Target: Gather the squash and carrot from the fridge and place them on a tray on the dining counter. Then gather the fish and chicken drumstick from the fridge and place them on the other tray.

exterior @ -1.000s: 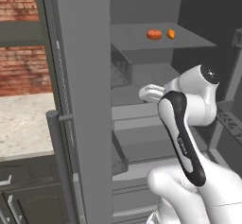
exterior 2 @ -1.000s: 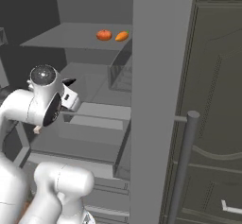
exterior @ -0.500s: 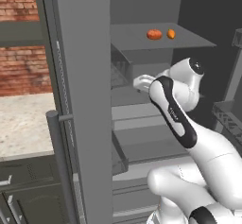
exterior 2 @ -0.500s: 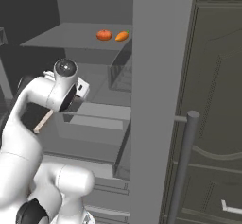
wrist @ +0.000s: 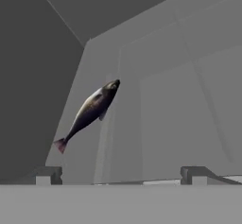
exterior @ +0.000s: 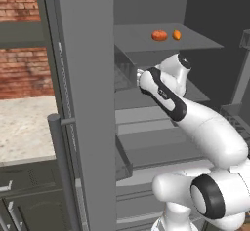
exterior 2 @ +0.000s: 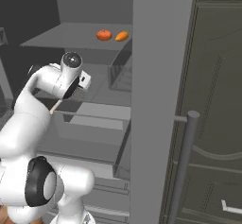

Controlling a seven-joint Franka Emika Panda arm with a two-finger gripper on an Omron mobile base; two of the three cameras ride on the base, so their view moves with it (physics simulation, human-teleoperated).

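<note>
I have the arm reaching into the open fridge (exterior: 146, 45), its hand under the top shelf (exterior 2: 66, 36). On that shelf the squash (exterior: 158, 35) sits just beside the carrot (exterior: 177, 34), the two near each other but apart; from the right base view the squash (exterior 2: 104, 34) lies left of the carrot (exterior 2: 122, 36). Through the hand camera I see the gripper (wrist: 120, 176) with its two fingertips (wrist: 46, 175) standing wide apart and nothing between them. Ahead of the gripper lies the fish (wrist: 90, 112), a dark, silvery body with a reddish tail, resting on a grey fridge surface, well clear of the fingertips. The fridge door (exterior: 80, 103) stands open at the arm's left, its bar handle (exterior: 61, 166) facing away from me.
</note>
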